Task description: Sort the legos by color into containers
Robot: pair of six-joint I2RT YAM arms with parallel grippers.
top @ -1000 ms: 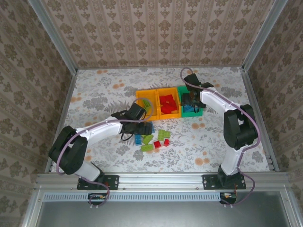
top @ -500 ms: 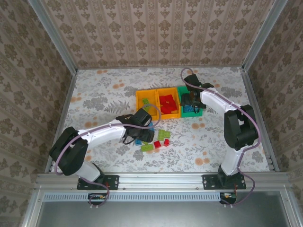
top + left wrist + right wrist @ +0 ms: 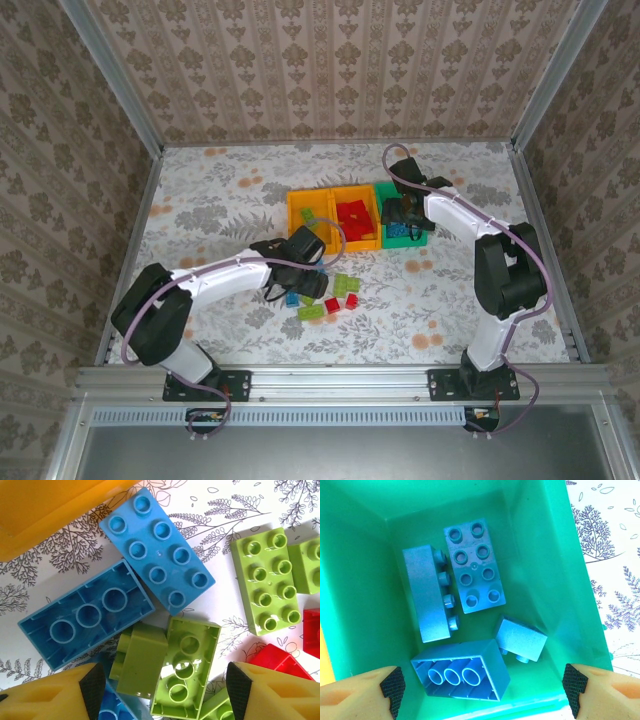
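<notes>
Top view: three bins in a row mid-table (image 3: 220, 190). Left orange-yellow bin (image 3: 291, 220), middle orange-yellow bin (image 3: 358, 245) holding red bricks (image 3: 352, 215), green bin (image 3: 412, 240) at the right. Loose legos (image 3: 335, 295) lie just below the bins.

Left arm (image 3: 215, 275) covers the pile's left part. Right arm (image 3: 455, 215) hides most of the green bin.

Left wrist view: left jaws open, straddling upturned lime bricks (image 3: 185, 675), small gaps either side. Blue bricks (image 3: 155, 545) sit above them, by the orange-yellow bin's corner (image 3: 50, 510). Red brick (image 3: 275, 662) at lower right is half hidden. One more blue brick under the left finger (image 3: 92, 690) is hard to make out.

Right wrist view: right jaws wide open, holding nothing, over four blue bricks (image 3: 472, 570) in the green bin (image 3: 365, 580).
</notes>
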